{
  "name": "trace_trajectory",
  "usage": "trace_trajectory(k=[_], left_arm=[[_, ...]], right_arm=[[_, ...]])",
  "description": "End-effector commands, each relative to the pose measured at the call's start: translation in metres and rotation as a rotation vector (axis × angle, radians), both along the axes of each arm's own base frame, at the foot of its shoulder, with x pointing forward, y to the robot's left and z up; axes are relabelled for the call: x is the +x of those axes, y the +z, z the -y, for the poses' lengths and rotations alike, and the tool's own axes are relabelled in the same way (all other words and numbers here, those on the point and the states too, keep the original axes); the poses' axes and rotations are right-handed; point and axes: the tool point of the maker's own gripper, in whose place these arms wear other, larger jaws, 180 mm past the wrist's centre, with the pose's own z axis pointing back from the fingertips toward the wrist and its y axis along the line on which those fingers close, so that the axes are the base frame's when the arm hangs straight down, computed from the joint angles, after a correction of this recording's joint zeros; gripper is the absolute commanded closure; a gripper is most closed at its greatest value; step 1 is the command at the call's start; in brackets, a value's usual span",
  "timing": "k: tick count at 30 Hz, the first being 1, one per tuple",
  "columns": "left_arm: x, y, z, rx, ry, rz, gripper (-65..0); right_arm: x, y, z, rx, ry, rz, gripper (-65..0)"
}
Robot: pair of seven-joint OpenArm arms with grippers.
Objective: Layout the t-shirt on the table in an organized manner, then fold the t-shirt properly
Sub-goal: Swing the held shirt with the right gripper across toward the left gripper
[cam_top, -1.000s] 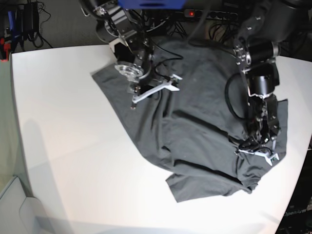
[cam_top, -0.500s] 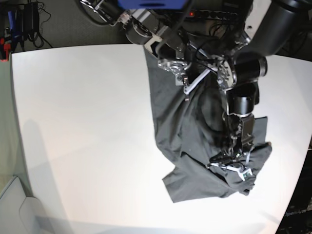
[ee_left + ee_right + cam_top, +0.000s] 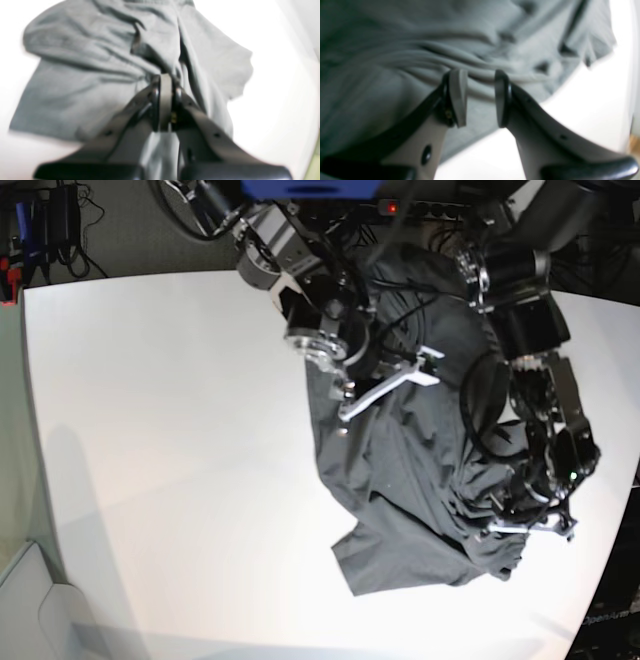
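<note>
2 grippers at the bunched t-shirt

We judge left gripper is shut, empty, above the cloth; right gripper gapes half-open, empty — over cloth.

Left pincer clamped shut, right pincer parted

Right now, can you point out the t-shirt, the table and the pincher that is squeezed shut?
t-shirt (image 3: 400,480), base view, on its wrinkled middle.
table (image 3: 180,430), base view, on its bare white top.
left gripper (image 3: 165,82), left wrist view, at its closed tips.
</note>
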Motion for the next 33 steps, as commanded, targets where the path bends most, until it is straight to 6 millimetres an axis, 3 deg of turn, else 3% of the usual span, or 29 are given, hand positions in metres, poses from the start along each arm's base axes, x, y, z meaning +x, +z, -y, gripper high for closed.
trace_trajectory(k=[1, 7, 10, 14, 16, 22, 27, 33], left_arm=[[-0.005, 0.008, 0.006, -0.016, -0.022, 0.020, 0.0], [-0.078, -0.028, 0.013, 0.001, -0.046, -0.067, 0.0], [-0.107, -0.049, 0.011, 0.012, -0.046, -0.128, 0.0], [-0.134, -0.073, 0.018, 0.001, -0.061, -0.205, 0.0], [-0.143, -0.080, 0.027, -0.022, -0.065, -0.226, 0.0], [-0.152, -0.086, 0.040, -0.061, -0.085, -0.263, -0.3], [-0.150, -0.071, 0.048, -0.069, -0.101, -0.235, -0.3], [-0.154, -0.088, 0.045, -0.074, -0.092, -0.284, -0.1]], right_arm=[[0.014, 0.022, -0.006, 0.054, -0.009, 0.052, -19.9], [0.052, 0.039, 0.026, 0.031, -0.079, 0.127, -19.9], [0.068, 0.054, 0.027, 0.029, -0.079, 0.175, -19.2], [0.090, 0.071, 0.022, 0.027, -0.074, 0.219, -8.0], [0.103, 0.072, 0.015, 0.014, -0.069, 0.214, -0.4], [0.143, 0.047, 0.017, 0.049, -0.054, 0.122, 0.0], [0.166, 0.035, 0.007, 0.219, -0.053, -0.009, 0.0], [0.171, 0.020, 0.001, 0.409, -0.097, -0.148, 0.0]])
